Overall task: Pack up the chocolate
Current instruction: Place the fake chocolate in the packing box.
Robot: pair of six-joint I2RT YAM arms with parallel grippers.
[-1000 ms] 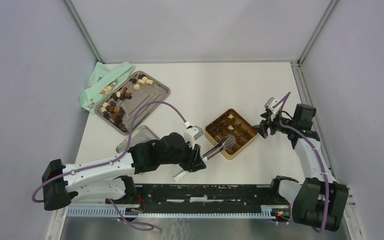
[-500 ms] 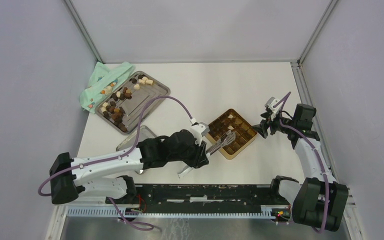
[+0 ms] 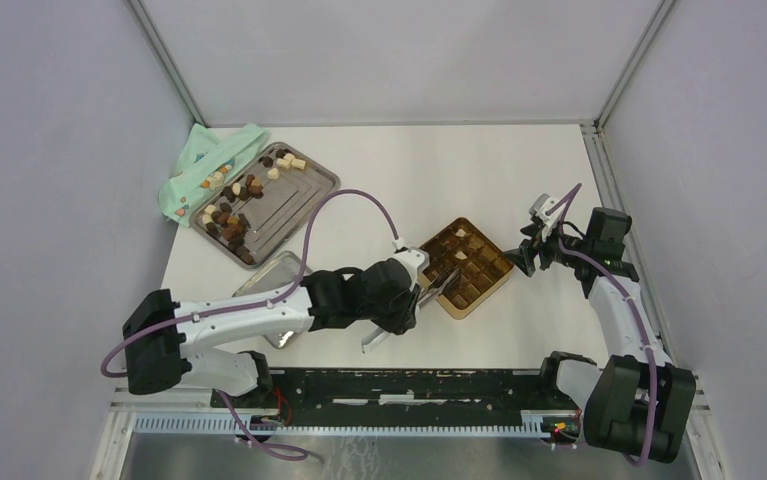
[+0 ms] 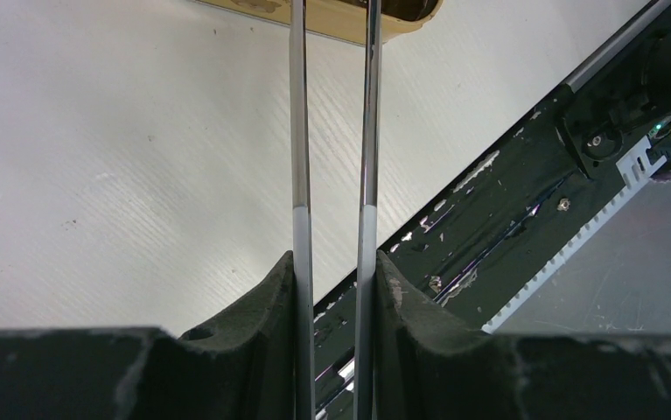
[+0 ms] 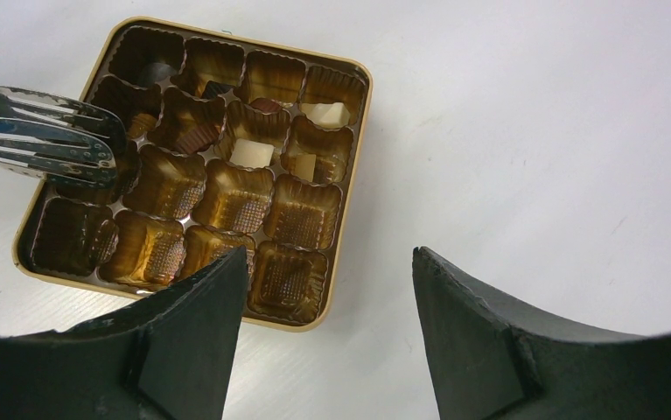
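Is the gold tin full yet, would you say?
Not full: the gold tin holds a few chocolates; most cups are bare.

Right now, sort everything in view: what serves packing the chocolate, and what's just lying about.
Job: chocolate, its tray, tin, tongs, left gripper holding them.
Lying about: bag, second tray.

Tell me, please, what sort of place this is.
Probably a robotics lab test cell: plain grey walls in aluminium framing enclose a white table, two black-and-white robot arms are bolted to its near edge, and a gold square tin sits on it.
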